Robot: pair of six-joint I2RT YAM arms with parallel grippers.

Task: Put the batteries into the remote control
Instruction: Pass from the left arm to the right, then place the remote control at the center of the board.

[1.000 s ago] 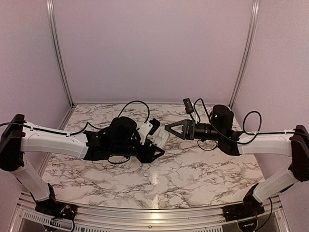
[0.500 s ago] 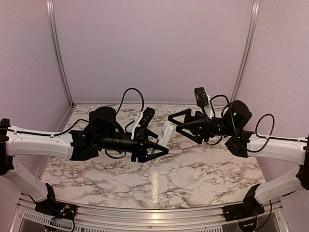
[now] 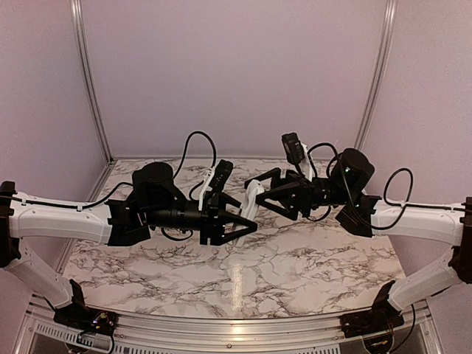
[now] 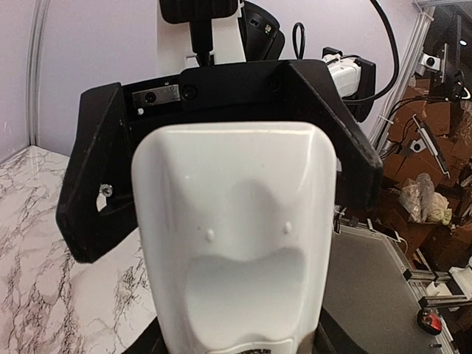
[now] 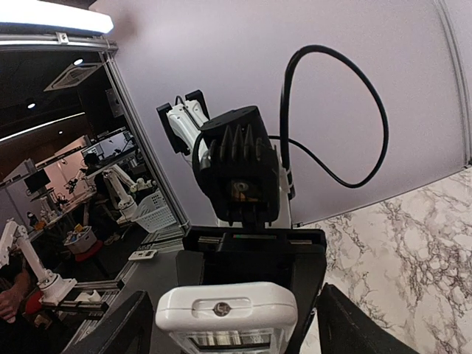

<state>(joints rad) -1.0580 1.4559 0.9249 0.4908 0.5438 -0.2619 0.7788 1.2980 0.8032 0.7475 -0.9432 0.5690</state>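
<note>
The left jaws are closed partway on the remote control (image 4: 232,221), one black finger (image 4: 96,192) along each long side; they hold it in the air above the marbled desk (image 3: 295,258); its free white end sticks out past their tips and points at the right jaws; the right jaws stand open, one finger (image 5: 124,332) on each side of that end; a gap shows on one side at least; whether either pad touches the remote control I cannot tell.
</note>
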